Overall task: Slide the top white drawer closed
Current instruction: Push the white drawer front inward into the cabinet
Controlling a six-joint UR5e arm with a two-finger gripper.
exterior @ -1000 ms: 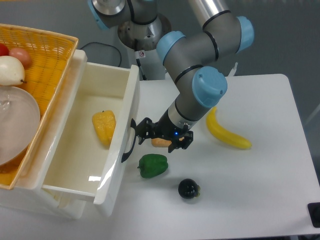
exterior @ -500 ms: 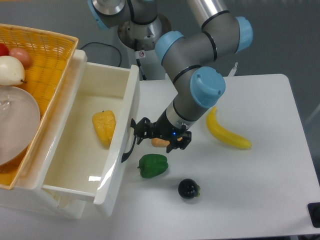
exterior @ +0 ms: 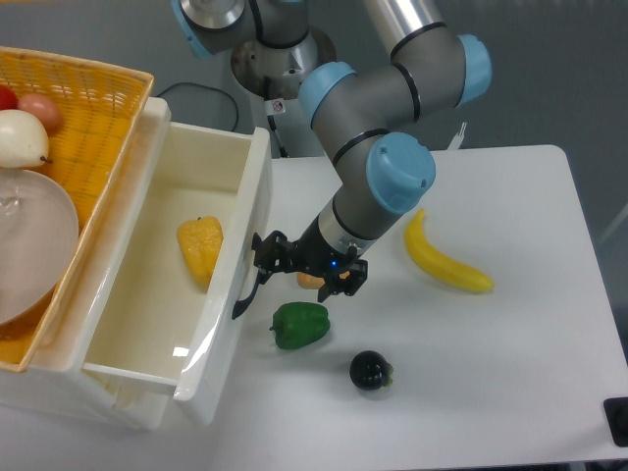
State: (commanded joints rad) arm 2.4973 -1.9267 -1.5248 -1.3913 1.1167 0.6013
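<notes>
The top white drawer (exterior: 235, 294) stands partly open at the left, cream-white inside, with a yellow pepper (exterior: 199, 247) lying in it. Its black curved handle (exterior: 246, 292) is on the flat front panel. My gripper (exterior: 263, 251) points mostly down with its left finger against the front panel just above the handle. The fingers are open and hold nothing.
A green pepper (exterior: 299, 325), a small orange item (exterior: 310, 281) under my wrist, a black round fruit (exterior: 370, 370) and a banana (exterior: 444, 257) lie on the white table. A yellow woven basket (exterior: 98, 108) with a bowl (exterior: 29, 245) and fruit sits on the cabinet.
My gripper has moved left against the drawer front, and the drawer has slid a little to the left, inward. The yellow pepper moved with it.
</notes>
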